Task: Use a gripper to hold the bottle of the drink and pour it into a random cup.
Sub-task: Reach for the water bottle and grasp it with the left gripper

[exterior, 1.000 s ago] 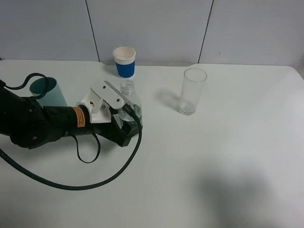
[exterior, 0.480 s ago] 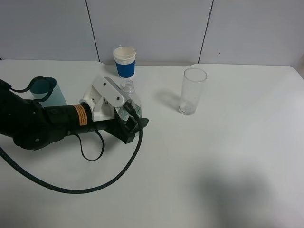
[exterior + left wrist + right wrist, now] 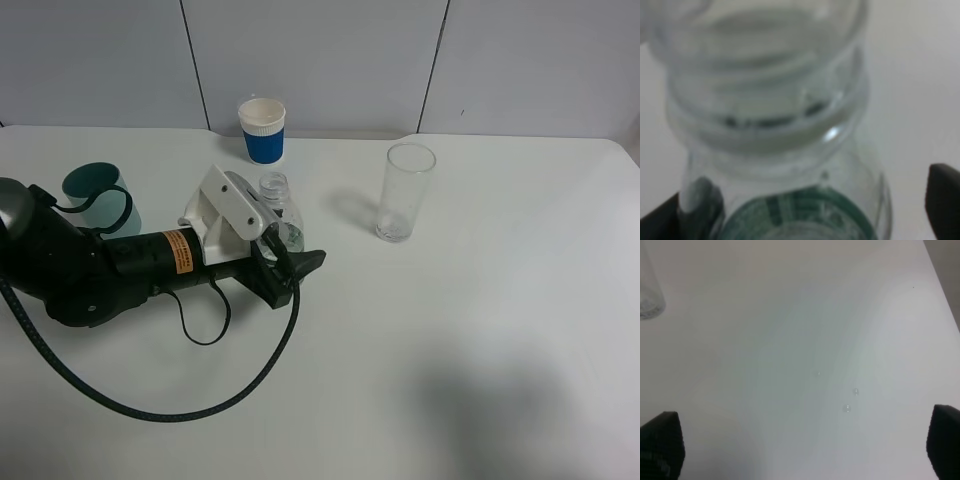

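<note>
The bottle of the drink (image 3: 279, 205) stands upright toward eleven o'clock on my white table (image 3: 480, 350), grey wall panels (image 3: 320, 60) behind; the left gripper (image 3: 288, 248) straddles it, jaws seemingly not closed yet.

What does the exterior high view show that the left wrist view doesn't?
Only the exterior high view shows the teal cup, the blue-and-white paper cup, the tall glass and the left arm. Only the left wrist view shows the ribbed neck of the bottle and its green label close up. Both show the bottle between the black jaws of the left gripper.
</note>
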